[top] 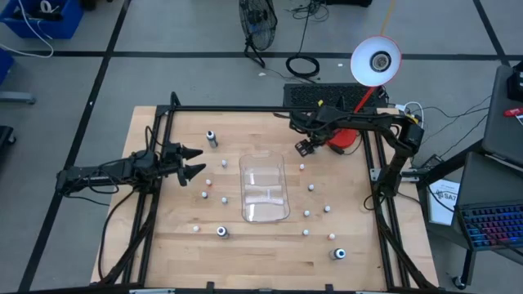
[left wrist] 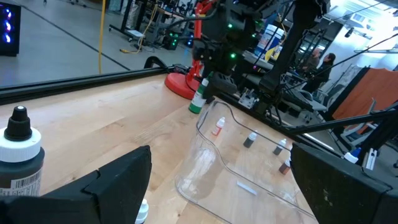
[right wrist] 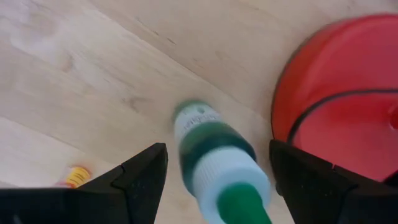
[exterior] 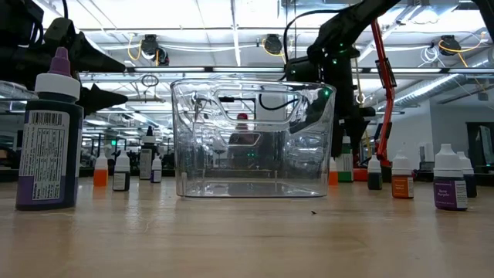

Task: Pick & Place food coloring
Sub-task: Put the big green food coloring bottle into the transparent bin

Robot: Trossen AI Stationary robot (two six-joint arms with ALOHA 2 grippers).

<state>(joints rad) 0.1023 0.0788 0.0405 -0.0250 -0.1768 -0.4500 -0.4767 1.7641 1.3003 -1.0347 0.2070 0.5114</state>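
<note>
A green food coloring bottle (right wrist: pixel 214 155) with a white collar and green cap stands upright on the wooden table near its far edge, next to a red lamp base (right wrist: pixel 348 112). My right gripper (right wrist: pixel 217 149) points down over it, open, with a finger on each side of the bottle and a gap to both. The same bottle (left wrist: pixel 197 99) shows under that gripper in the left wrist view. Several other small bottles (top: pixel 311 187) stand scattered around a clear tray (top: pixel 265 189). My left gripper (top: pixel 196 162) waits open at the table's left.
The lamp's red base (top: pixel 343 139) sits close beside the right gripper, its white head (top: pixel 376 61) beyond the far edge. Bigger bottles stand far left (top: pixel 212 137) and near the front edge (top: pixel 221 232), (top: pixel 338 254). Black frame rails (top: pixel 237 109) border the table.
</note>
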